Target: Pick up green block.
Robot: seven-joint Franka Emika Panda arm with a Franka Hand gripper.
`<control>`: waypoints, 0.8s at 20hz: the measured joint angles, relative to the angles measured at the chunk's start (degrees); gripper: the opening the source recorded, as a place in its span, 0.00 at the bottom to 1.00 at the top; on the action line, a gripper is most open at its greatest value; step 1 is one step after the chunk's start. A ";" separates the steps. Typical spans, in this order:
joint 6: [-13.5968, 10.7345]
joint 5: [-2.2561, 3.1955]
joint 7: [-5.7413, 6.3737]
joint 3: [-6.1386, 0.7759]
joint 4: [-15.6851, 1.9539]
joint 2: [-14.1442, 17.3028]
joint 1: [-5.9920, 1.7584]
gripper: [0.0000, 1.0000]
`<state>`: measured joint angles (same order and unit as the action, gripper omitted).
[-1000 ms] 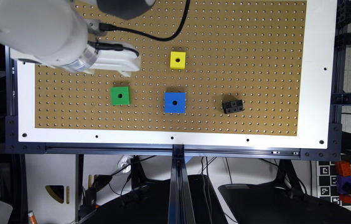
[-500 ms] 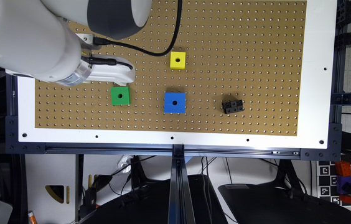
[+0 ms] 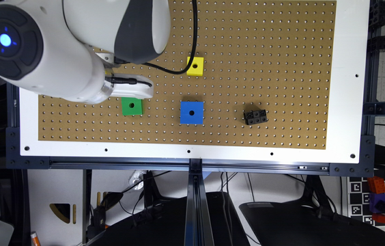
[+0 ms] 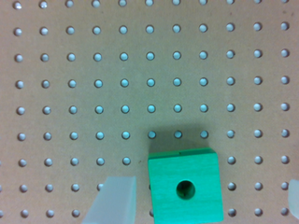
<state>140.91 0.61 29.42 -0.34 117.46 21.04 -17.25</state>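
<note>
The green block (image 4: pixel 185 191) is seen flat on the tabletop (image 4: pixel 140 70), square with a round dark hole. The claw (image 4: pixel 201 198) is spread wide around it.

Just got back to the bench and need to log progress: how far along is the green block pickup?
Approach is still under way: the gripper sits over the green block, fingers open on either side of it in the wrist view. In hand: lining up around the block, which lies flat on the pegboard. Left: lowering to it, closing on it and lifting. The blue block and yellow block sit apart from it.
</note>
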 joint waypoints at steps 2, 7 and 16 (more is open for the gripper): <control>1.09 0.00 0.00 0.00 -0.08 1.22 0.00 1.00; 2.10 0.00 0.00 -0.01 -0.17 2.91 0.00 1.00; 6.29 0.00 0.00 -0.01 -0.42 7.54 0.00 1.00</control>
<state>147.20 0.61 29.42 -0.35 117.04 28.58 -17.25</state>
